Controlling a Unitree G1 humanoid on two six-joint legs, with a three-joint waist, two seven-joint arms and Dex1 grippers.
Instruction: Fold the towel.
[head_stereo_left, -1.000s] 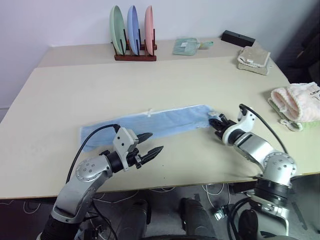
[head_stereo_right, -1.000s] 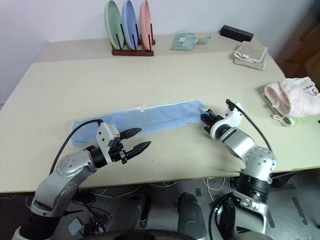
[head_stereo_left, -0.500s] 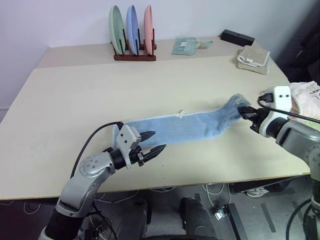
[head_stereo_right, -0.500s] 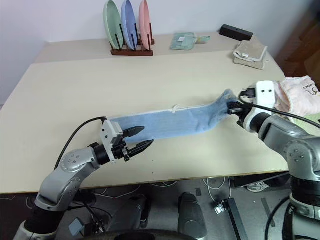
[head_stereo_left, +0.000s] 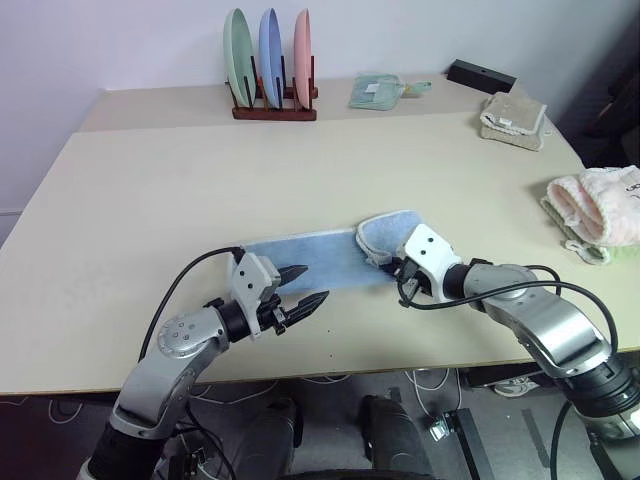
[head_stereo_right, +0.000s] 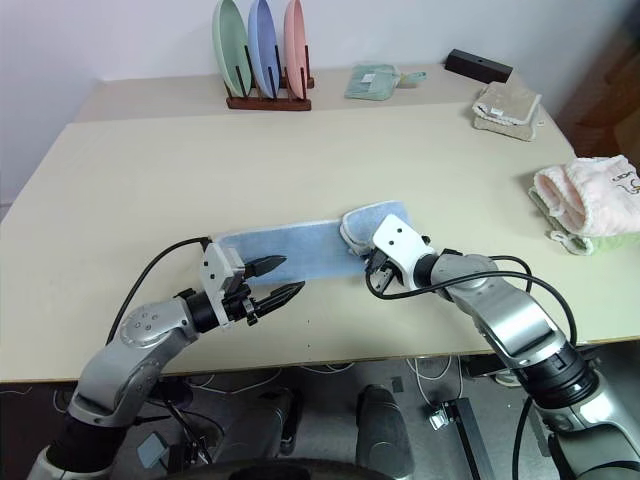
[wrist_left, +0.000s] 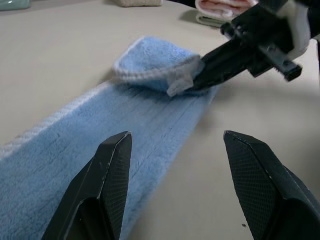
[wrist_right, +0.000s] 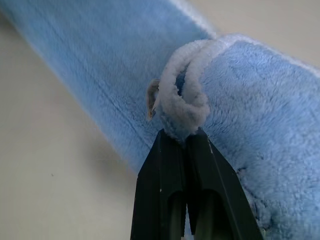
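Sitting upright in the wooden rack (head_stereo_left: 272, 108) at the back of the table (head_stereo_left: 150, 200) are three plates (head_stereo_left: 268, 45), green, blue and pink. Towel (head_stereo_left: 310, 262) lies near the front edge. Right gripper (head_stereo_left: 393, 268) is pinched tight on its trimmed end, which a second ago lay flat out to the right and is now doubled back over the strip. Left gripper (head_stereo_left: 307, 287) hovers spread apart, gripping nothing, same spot as before.

You've got one blue towel (head_stereo_left: 310, 258), one beige towel (head_stereo_left: 513, 118), one pink towel (head_stereo_left: 598, 205) and one green cloth (head_stereo_left: 376, 92) on the table (head_stereo_left: 130, 210). Three plates (head_stereo_left: 268, 50) stand in one rack (head_stereo_left: 275, 110), with one black box (head_stereo_left: 481, 76). Two grippers: left (head_stereo_left: 308, 285), right (head_stereo_left: 400, 273).
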